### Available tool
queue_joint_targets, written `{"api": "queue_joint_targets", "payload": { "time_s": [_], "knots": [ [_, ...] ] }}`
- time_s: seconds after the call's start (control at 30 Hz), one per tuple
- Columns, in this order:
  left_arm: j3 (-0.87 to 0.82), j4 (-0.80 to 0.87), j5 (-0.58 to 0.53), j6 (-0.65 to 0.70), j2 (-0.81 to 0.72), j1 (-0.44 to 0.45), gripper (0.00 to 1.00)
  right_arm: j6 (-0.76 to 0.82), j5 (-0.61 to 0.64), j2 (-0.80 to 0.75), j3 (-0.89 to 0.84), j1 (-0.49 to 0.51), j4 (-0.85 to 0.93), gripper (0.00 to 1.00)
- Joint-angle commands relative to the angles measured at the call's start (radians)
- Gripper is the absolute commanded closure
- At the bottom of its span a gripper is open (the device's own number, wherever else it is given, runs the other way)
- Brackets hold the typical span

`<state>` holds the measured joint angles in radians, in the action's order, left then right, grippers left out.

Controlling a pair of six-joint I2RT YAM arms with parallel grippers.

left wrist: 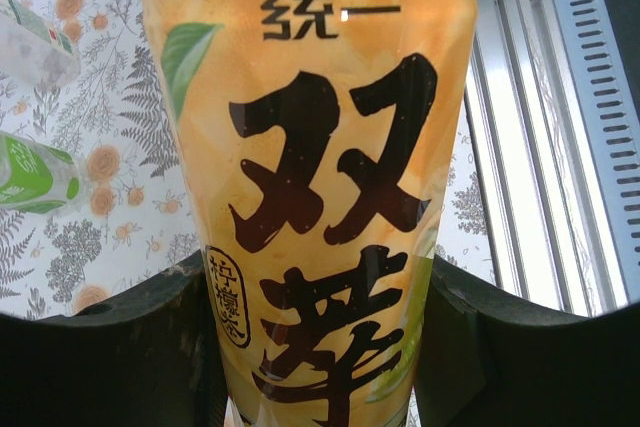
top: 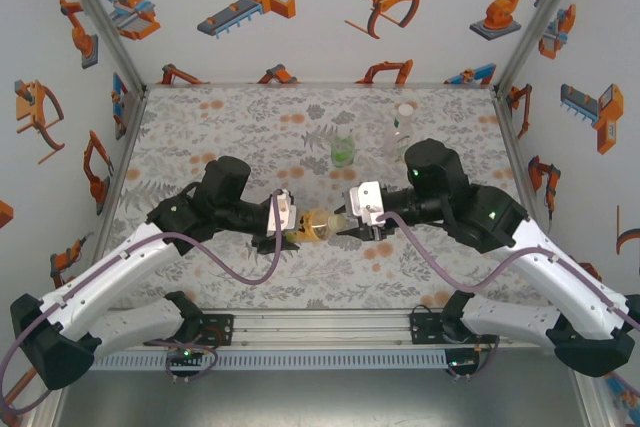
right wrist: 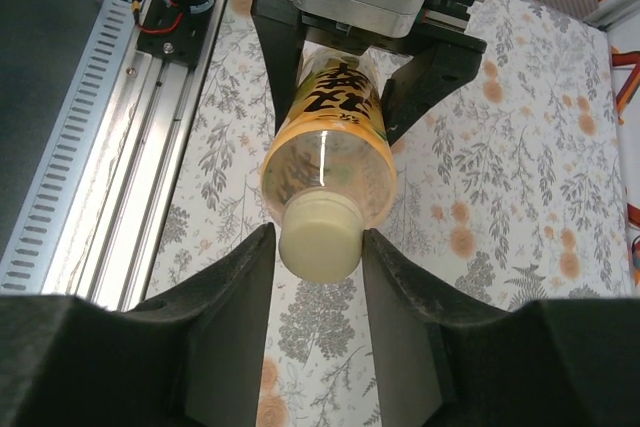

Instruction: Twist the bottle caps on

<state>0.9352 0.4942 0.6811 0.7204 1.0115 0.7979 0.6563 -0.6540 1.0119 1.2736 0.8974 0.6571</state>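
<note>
**Amber bottle held tilted between your claws, cap end toward the right one**

The yellowish cap (right wrist: 320, 239) sits on the neck of the amber bottle (right wrist: 330, 137). The bottle hangs above the flowered mat (top: 230, 127), midway between the arms. Its long axis slants up from left to right, so the neck points straight into your right gripper (right wrist: 318, 241). That claw's fingers (right wrist: 250, 287) flank the cap on both sides and seem pressed onto it, though the wrist view does not quite show the pads biting. Your left gripper (top: 298, 233) is pinched round the labelled body and keeps it off the mat. The right arm is the one at the cap, so I judge the coming twist must turn about the bottle's own axis, in line with that wrist. The green bottle (top: 343, 152) and the clear bottle (top: 402, 127) stand upright, well apart, at the far side.
</note>
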Motion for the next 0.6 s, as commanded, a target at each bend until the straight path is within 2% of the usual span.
{"api": "queue_joint_targets", "payload": {
  "time_s": [0.0,0.13,0.23,0.43,0.57],
  "knots": [
    [0.031,0.010,0.027,0.019,-0.015,0.003,1.00,0.020,-0.014,-0.022,-0.015,0.001,-0.037,0.64],
    [0.030,0.007,0.023,0.018,-0.019,0.003,1.00,-0.012,0.011,-0.032,-0.031,0.001,-0.075,0.74],
    [0.029,0.004,0.006,0.015,-0.020,0.004,1.00,-0.096,0.033,-0.042,-0.054,0.001,-0.132,0.81],
    [0.024,-0.011,-0.048,0.006,-0.031,0.003,1.00,-0.370,0.106,-0.056,-0.108,0.001,-0.240,0.94],
    [0.014,-0.032,-0.088,-0.005,-0.042,0.003,1.00,-0.592,0.173,-0.055,-0.131,0.001,-0.303,1.00]
  ]
}}
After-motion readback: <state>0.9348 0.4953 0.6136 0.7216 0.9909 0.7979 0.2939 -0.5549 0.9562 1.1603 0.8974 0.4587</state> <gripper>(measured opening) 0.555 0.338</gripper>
